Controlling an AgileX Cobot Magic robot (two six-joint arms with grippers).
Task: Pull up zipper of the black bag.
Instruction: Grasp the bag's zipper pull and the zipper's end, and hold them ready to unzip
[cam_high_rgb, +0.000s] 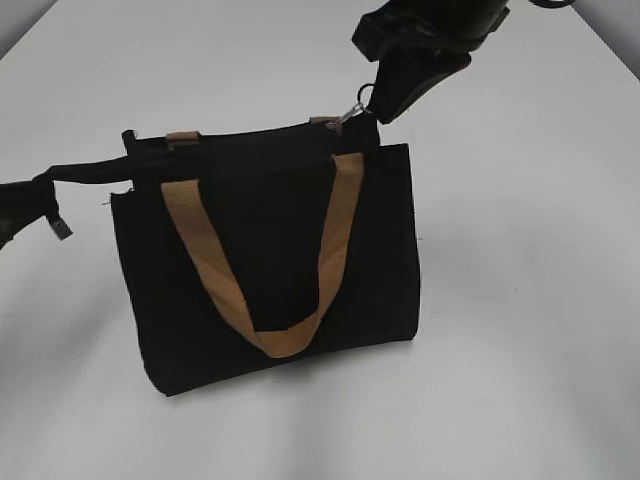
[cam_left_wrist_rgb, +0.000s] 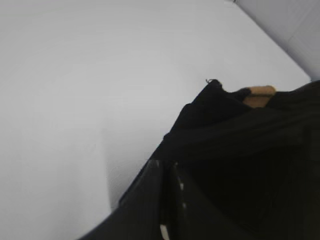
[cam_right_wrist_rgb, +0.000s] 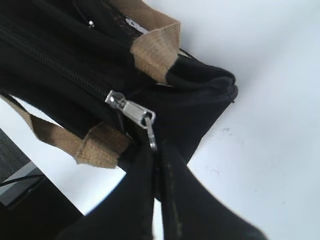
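Note:
The black bag (cam_high_rgb: 280, 250) stands upright mid-table, one tan handle hanging down its front. My right gripper (cam_high_rgb: 375, 100) is above the bag's top right corner, shut on the silvery zipper pull (cam_high_rgb: 350, 113). In the right wrist view the slider and pull tab (cam_right_wrist_rgb: 131, 110) sit at the end of the zip track near the bag (cam_right_wrist_rgb: 200, 100) corner, with the tab pinched between my fingertips (cam_right_wrist_rgb: 157, 156). My left gripper (cam_high_rgb: 42, 198) is at the far left, shut on a black fabric tail stretched out from the bag's top left end. Its fingers (cam_left_wrist_rgb: 167, 192) show pressed together against the bag (cam_left_wrist_rgb: 240, 150).
The white table (cam_high_rgb: 520, 300) surrounds the bag. The second tan handle's ends (cam_high_rgb: 183, 137) show at the bag's top rear edge. The table's far right edge (cam_high_rgb: 610, 40) is near my right arm.

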